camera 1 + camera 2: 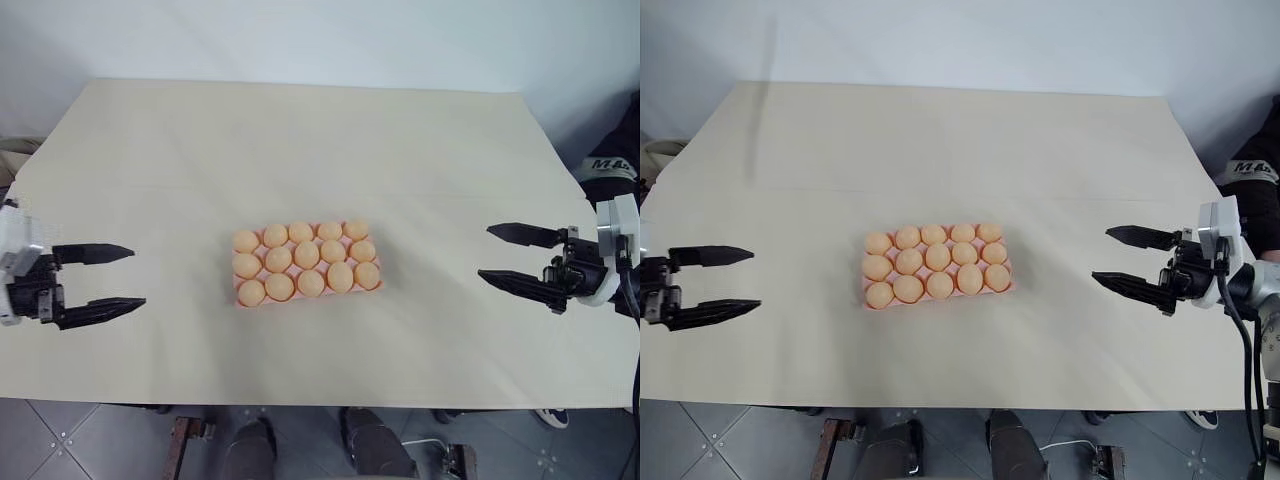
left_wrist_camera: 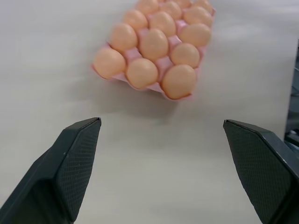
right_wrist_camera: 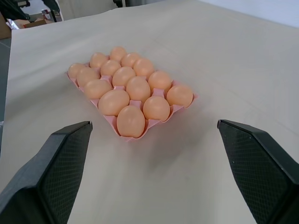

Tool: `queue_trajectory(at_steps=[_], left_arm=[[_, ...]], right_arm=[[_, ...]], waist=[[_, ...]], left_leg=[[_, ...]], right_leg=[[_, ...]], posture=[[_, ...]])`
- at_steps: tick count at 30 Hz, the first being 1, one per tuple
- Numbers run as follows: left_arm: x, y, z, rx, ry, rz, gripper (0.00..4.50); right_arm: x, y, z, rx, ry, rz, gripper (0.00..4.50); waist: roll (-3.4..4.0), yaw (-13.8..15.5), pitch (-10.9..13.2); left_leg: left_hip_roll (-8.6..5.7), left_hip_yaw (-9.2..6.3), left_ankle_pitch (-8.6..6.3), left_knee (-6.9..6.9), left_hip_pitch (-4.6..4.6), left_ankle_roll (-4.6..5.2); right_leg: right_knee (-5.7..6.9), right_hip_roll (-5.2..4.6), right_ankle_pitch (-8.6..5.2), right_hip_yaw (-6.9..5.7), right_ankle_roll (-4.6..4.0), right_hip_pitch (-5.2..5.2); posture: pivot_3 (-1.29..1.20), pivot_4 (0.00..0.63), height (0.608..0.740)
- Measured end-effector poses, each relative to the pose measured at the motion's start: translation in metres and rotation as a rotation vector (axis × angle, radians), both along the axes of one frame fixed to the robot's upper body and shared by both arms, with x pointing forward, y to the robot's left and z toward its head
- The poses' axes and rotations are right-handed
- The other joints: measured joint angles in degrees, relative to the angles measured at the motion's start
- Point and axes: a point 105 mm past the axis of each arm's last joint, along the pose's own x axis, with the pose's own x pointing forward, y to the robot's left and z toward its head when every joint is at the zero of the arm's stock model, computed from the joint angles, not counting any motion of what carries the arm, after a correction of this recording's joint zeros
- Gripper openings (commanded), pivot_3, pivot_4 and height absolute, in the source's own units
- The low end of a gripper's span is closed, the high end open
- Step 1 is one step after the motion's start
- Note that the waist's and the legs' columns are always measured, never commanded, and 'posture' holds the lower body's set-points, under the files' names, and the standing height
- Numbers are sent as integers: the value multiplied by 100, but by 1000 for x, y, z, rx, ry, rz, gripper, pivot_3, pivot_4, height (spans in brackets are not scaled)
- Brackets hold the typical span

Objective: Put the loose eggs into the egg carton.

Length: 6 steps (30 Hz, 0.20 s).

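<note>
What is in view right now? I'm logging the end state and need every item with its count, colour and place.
eggs: fifteen, pale orange, one in each carton cup, three rows of five; none loose on the table.
carton: one, pink, mid-table, all cups filled.
table: one, cream-covered, spanning the head views.
floor: grey tiles, below the table's near edge.
wall: pale, behind the table's far edge.
left tool: one, black fingers, open, holding nothing, over the table's left side, apart from the carton.
right tool: one, black fingers, open, holding nothing, over the table's right side, apart from the carton.
</note>
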Motion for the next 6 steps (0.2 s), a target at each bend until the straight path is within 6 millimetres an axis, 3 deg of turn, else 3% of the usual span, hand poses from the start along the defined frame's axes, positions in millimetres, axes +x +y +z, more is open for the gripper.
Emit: queue_trajectory(at_steps=[6], left_arm=[[0, -1, 0, -1, -16, -12, 4473]], right_arm=[[1, 2, 3, -6, -10, 8, 4500]], waist=[[1, -9, 1]], left_leg=[[0, 7, 0, 0, -3, 0]], right_leg=[[4, 1, 0, 3, 2, -8]], posture=[[0, 150, 740]])
